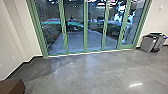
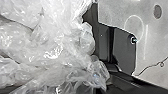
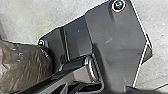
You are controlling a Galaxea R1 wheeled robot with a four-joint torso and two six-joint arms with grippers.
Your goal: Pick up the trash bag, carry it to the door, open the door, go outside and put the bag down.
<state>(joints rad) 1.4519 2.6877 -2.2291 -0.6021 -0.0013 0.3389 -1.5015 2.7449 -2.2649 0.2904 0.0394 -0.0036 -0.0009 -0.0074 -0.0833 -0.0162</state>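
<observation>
Crumpled clear plastic of the trash bag [image 2: 50, 42] is bunched large and close to my left wrist camera, beside the robot's dark base plate. In the right wrist view, a rounded, brownish filled part of the bag [image 3: 22, 66] lies against the dark plate and jointed bar. How either gripper stands cannot be made out. Ahead in the head view is a wall of tall glass doors [image 1: 85, 27] in green frames, with no gap between panels that I can see.
Grey bins [image 1: 148, 43] stand by the wall right of the doors. A brown piece of furniture [image 1: 12, 86] juts in at the lower left. Polished concrete floor [image 1: 82, 72] runs to the door sill. Beyond the glass a paved path [image 1: 75, 41] leads away.
</observation>
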